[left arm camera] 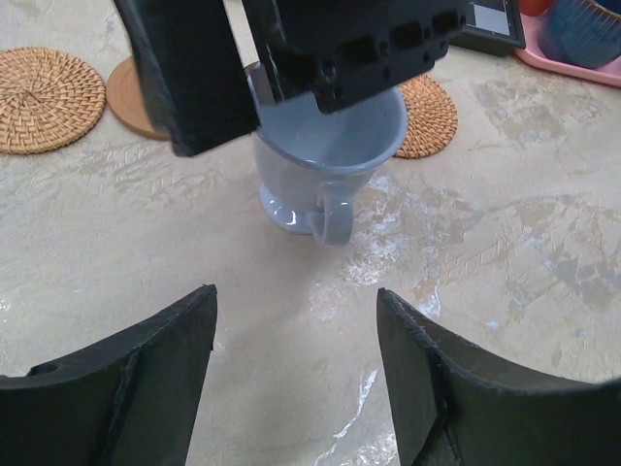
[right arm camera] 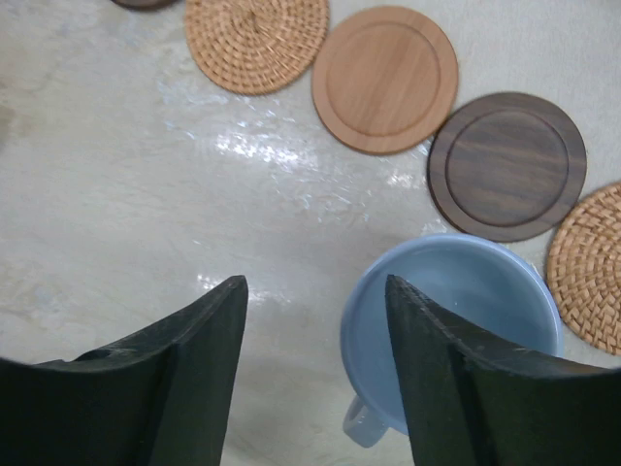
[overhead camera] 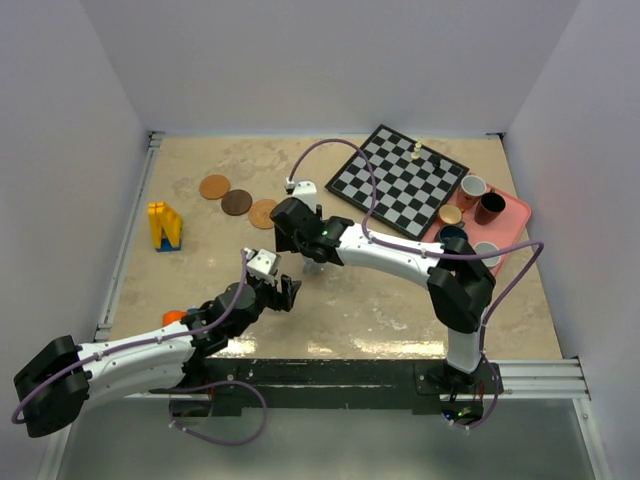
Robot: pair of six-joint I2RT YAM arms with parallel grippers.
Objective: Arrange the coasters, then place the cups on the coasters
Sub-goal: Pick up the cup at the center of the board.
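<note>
The pale blue ceramic cup [right arm camera: 451, 311] stands upright and mouth-up on the bare beige stone-look surface [right arm camera: 116, 175], not yet on any coaster. Its small loop handle [left arm camera: 335, 221] points toward the near edge, at the left arm. Just beyond the cup runs a curved row of coasters. The dark brown wooden disc [right arm camera: 507, 165] and a woven tan round mat [right arm camera: 587, 267] lie closest to it, near but apart from its foot. A plain light wooden disc [right arm camera: 385, 78] and a second woven tan mat [right arm camera: 257, 39] lie farther along. The right arm's fingers [right arm camera: 184, 388] hang directly above the cup, spread wide and gripping nothing. In the right wrist view one finger covers part of the mouth and the other stands off to the side over bare surface, so the near wall of the cup lies in the gap between them. The left arm's fingers [left arm camera: 146, 388] are also spread wide and empty. They sit low with the cup ahead of them and clear surface between. The right arm is plainly the nearer one. I judge that the coming move depends on the short way from the cup to the dark disc, away from the handle side.
</note>
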